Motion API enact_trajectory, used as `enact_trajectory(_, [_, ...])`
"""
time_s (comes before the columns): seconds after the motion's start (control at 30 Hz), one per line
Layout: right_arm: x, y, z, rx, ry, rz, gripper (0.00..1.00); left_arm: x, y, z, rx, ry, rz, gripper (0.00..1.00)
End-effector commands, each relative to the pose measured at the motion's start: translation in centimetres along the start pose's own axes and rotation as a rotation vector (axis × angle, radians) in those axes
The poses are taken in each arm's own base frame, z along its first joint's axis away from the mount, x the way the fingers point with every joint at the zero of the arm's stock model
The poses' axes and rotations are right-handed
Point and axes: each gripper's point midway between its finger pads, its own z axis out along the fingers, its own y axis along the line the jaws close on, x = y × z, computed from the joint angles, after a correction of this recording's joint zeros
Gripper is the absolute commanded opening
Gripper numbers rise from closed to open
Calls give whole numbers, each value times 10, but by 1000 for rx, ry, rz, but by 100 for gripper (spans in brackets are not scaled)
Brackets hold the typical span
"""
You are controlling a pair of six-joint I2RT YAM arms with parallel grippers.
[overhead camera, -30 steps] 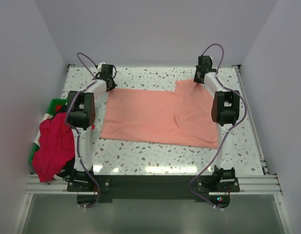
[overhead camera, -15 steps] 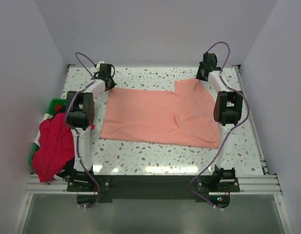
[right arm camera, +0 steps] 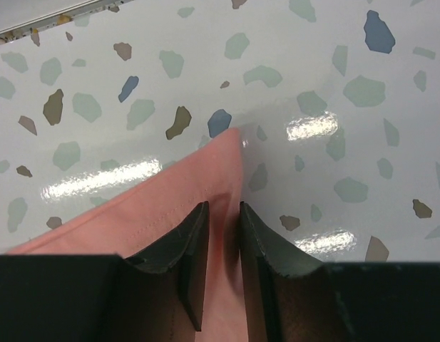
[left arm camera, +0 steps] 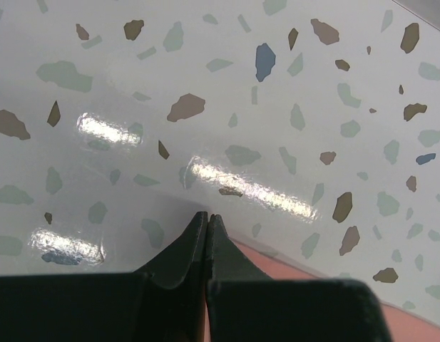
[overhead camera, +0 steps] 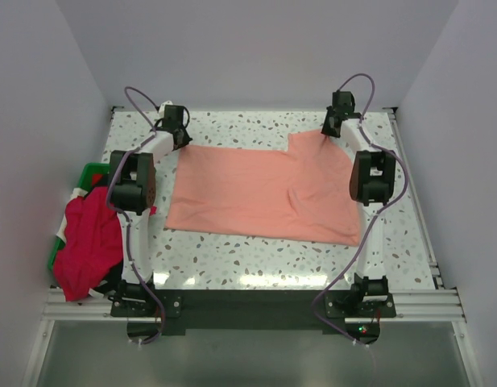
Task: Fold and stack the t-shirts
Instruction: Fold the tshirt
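Compared with half a second ago, top view: found the right gripper (right arm camera: 222,208) back a little lower and left in the upper right. Found the far right corner of the pink shirt (overhead camera: 264,193) still drawn out toward it. No shift noted at the left gripper (left arm camera: 207,216), upper left, nor at the red shirt (overhead camera: 87,242).

Right wrist view: fingers (right arm camera: 195,242) parted by a narrow gap, straddling the pink corner. Pink cloth seen through the gap, lying flat on the table (overhead camera: 256,258), not pinched.

Left wrist view: fingers pressed together, tips meeting low in the centre of the frame. Pink edge showing just right of and below them. Cannot tell whether any cloth is caught between, since the finger bodies cover that spot.

Pink shirt spread flat mid-table, filling the centre of the top view. Far left corner hidden under the left arm.

Red shirt heaped at the left edge over the green bin (overhead camera: 91,171), draping down its near side. Most of the bin covered, and whatever lies beneath not made out.
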Motion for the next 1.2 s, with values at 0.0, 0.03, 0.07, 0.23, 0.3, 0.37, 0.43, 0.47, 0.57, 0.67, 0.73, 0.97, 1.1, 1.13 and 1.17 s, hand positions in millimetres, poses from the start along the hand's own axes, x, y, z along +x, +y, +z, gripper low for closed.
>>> enact_trajectory(0.0, [-24,2,-10,1,-45,18,27,-38,-9,-12,47,-95,-16,0])
enact_trajectory(0.03, [-25,2,-11,1,-48,23,24,-38,-8,-12,47,-94,-17,0])
enact_trajectory(0.07, [-24,0,-11,5,-46,27,19,-37,-8,-11,47,-94,-17,0])
enact_trajectory(0.23, [-41,2,-24,-4,-83,51,4,-41,-8,-12,48,-100,-19,0])
enact_trajectory(0.3, [-50,3,-30,-10,-106,55,0,-45,-6,-13,48,-107,-26,0])
enact_trajectory(0.37, [-65,4,-44,-22,-141,73,0,-51,-8,-15,57,-116,-32,0])
enact_trajectory(0.43, [-75,1,-51,-44,-165,102,0,-55,-8,-15,65,-121,-36,0])
enact_trajectory(0.47, [-84,3,-61,-60,-185,113,0,-59,-9,-17,70,-128,-39,0])
enact_trajectory(0.57, [-96,-5,-71,-97,-204,162,0,-67,-11,-20,82,-141,-43,0])
enact_trajectory(0.67, [-103,-10,-82,-115,-214,177,0,-73,-11,-22,91,-149,-49,0])
enact_trajectory(0.73, [-105,-10,-90,-128,-218,183,0,-76,-11,-23,99,-152,-52,0])
enact_trajectory(0.97, [-91,-13,-115,-140,-209,197,0,-86,-10,-39,118,-165,-69,0])
enact_trajectory(1.1, [-70,-18,-129,-136,-183,210,0,-87,-7,-53,127,-169,-81,0])
enact_trajectory(1.13, [-67,-19,-133,-134,-180,213,0,-87,-7,-56,132,-173,-82,0])
enact_trajectory(1.17, [-71,-19,-145,-138,-193,220,0,-84,-5,-63,132,-169,-82,0])
